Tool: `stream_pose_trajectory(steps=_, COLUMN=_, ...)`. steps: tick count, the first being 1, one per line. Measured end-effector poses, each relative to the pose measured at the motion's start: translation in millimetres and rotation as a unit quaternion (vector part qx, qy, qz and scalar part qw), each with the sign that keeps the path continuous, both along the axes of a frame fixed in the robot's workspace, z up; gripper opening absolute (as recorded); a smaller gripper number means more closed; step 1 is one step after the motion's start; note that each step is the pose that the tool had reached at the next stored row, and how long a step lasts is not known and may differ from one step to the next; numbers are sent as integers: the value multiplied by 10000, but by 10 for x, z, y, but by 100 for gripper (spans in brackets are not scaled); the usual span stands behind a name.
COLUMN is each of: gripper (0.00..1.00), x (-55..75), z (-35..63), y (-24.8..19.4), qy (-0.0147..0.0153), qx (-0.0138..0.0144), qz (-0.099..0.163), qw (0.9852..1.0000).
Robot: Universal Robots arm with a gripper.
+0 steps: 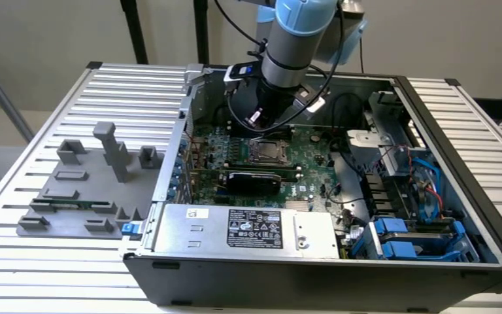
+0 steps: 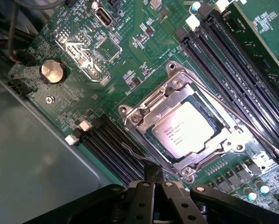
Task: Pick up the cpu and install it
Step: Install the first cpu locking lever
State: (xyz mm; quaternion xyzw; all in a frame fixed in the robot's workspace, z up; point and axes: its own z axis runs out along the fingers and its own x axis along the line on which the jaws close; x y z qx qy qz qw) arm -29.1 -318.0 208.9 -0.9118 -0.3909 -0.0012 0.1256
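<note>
Hand (image 2: 152, 179) is hovering low over the motherboard (image 2: 130, 51) inside the open computer case (image 1: 321, 275), fingers pressed together and gripping nothing. The cpu (image 2: 186, 128) is lying flat in the socket (image 2: 144, 109), ringed by the socket's metal frame, just beside the hand's tips and between the two banks of memory slots (image 2: 111, 144). In the exterior view the arm is reaching down over the same spot. It's looking like a thin square chip: pale silvery metal top with small printed text, darker rim showing around the lid. Can't tell whether the frame is clamping it down or just lying around it. Judging by the look, it's going to be light and fully stiff, with a smooth lid that's likely slippery. The underside contacts and the socket beneath are probably the fragile part, so tilting or dragging is the risk. The best hold is looking like two opposite edges of the rim, keeping it level. Grey fixture blocks (image 1: 85, 190) are sitting on the slatted bench (image 1: 59, 275) to the exterior view's left, well apart from the hand.
</note>
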Motion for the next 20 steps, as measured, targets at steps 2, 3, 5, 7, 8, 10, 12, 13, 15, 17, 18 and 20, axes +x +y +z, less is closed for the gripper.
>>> stream_pose_trajectory(steps=2, gripper=11, x=0, z=-5, y=0, qy=-1, qx=1, qz=-1, qw=10000)
stream_pose_trajectory(steps=3, gripper=11, x=0, z=-8, y=0, qy=0, qx=0, qz=0, qw=10000)
stream_pose_trajectory(steps=5, gripper=11, x=2, z=-14, y=0, qy=0, qx=0, qz=-1, qw=10000)
stream_pose_trajectory(steps=7, gripper=11, x=10, z=-18, y=0, qy=0, qx=-1, qz=-1, qw=10000)
stream_pose_trajectory(steps=8, gripper=11, x=17, z=-21, y=0, qy=0, qx=-1, qz=-1, qw=10000)
stream_pose_trajectory(steps=10, gripper=11, x=34, z=-27, y=0, qy=0, qx=0, qz=-1, qw=10000)
stream_pose_trajectory(steps=12, gripper=11, x=52, z=-32, y=0, qy=0, qx=-1, qz=0, qw=10000)
stream_pose_trajectory(steps=13, gripper=11, x=60, z=-35, y=0, qy=0, qx=0, qz=0, qw=10000)
stream_pose_trajectory(steps=15, gripper=11, x=78, z=-39, y=0, qy=0, qx=0, qz=1, qw=10000)
stream_pose_trajectory(steps=17, gripper=11, x=91, z=-42, y=0, qy=0, qx=-1, qz=2, qw=10000)
stream_pose_trajectory(steps=18, gripper=11, x=96, z=-45, y=0, qy=0, qx=0, qz=2, qw=10000)
stream_pose_trajectory(steps=20, gripper=11, x=109, z=-49, y=0, qy=0, qx=0, qz=4, qw=10000)
